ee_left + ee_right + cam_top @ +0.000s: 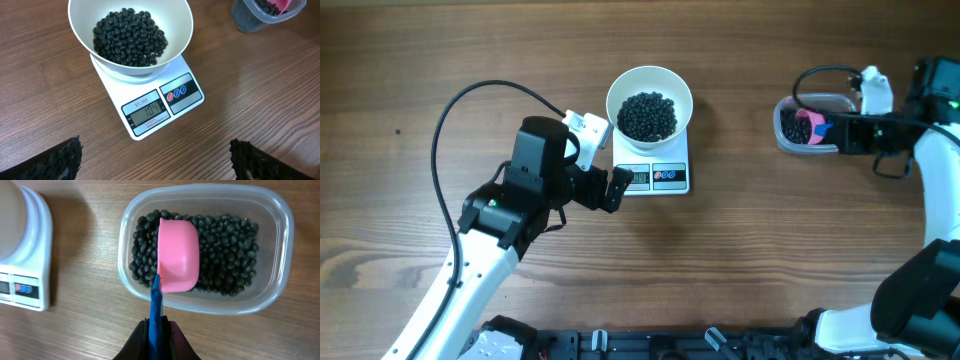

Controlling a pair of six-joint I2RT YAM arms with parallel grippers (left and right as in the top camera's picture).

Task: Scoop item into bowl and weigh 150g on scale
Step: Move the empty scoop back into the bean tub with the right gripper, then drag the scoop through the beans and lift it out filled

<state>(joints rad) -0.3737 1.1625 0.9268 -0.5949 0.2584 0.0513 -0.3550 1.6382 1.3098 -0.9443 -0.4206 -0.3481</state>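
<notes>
The white bowl stands on the white scale at the table's middle, with a heap of black beans in it. In the left wrist view the scale reads 104 under the bowl. My left gripper hangs open just left of the scale's front, its fingers wide apart over bare wood. At the far right, my right gripper is shut on the blue handle of a pink scoop. The scoop's cup lies on the beans inside the clear container.
The clear container sits near the right edge, about a hand's width right of the scale. A black cable loops over the table behind my left arm. My right arm runs along the right side.
</notes>
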